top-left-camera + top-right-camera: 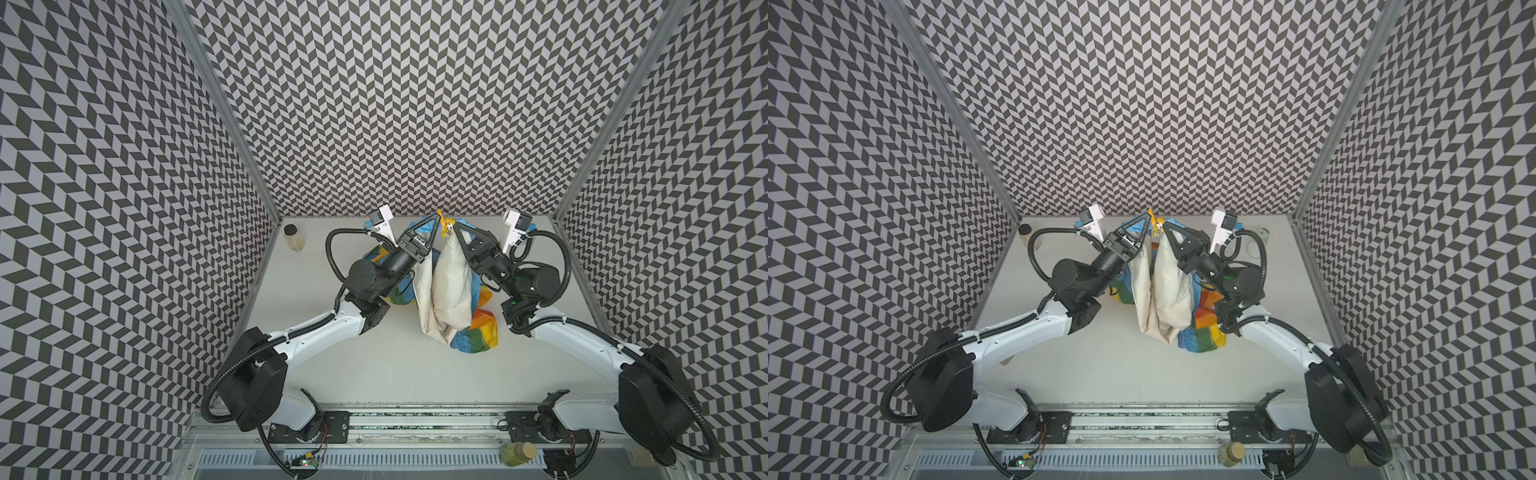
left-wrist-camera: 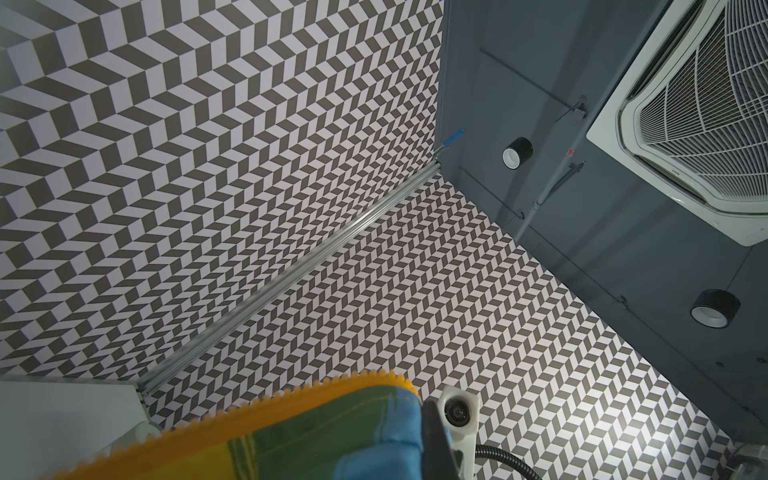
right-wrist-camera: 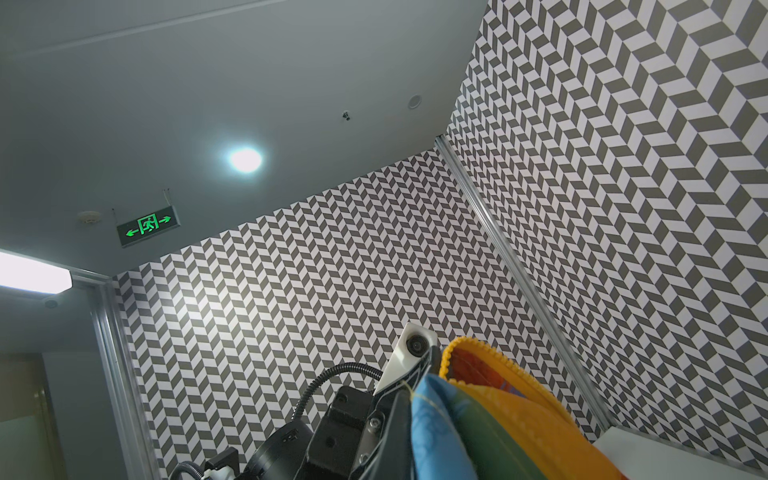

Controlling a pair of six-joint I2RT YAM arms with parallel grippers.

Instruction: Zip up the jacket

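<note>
Black-lidded jar [image 1: 293, 237]: stood at the far left of the white table [image 1: 374, 374], well apart from the work and not needed.
Left gripper [image 1: 436, 218]: raised off the table and clamped on one front edge of the jacket [image 1: 451, 286], at an end of its orange-yellow zipper strip [image 2: 291, 401]. Green and blue bands are seen beside the teeth in the left wrist view.
Jacket body: hung from the two grips, with the cream-white lining turned toward the top views. The rainbow-striped lower part is gathered on the table, nearer the robot's base.
Long axis: in both top views the two front edges are run from the grippers, at the far end, back toward the base. The free length of zipper is thus placed below and behind both hands.
Gap between held ends: narrow. The ends are just beside each other, and contact cannot be confirmed. A small pale metal piece [image 1: 448, 233] is seen hanging there and is taken to be the slider; which edge carries it cannot be told.
Right gripper [image 1: 457, 227]: likewise raised and clamped on the opposite front edge, whose toothed strip is curled past the right wrist camera.
Nearer arm: neither is favoured, since both tips are equally close to the gap.
Coming move (judged): the two ends are to be brought sideways into line and joined before any pull is made along the long axis.
</note>
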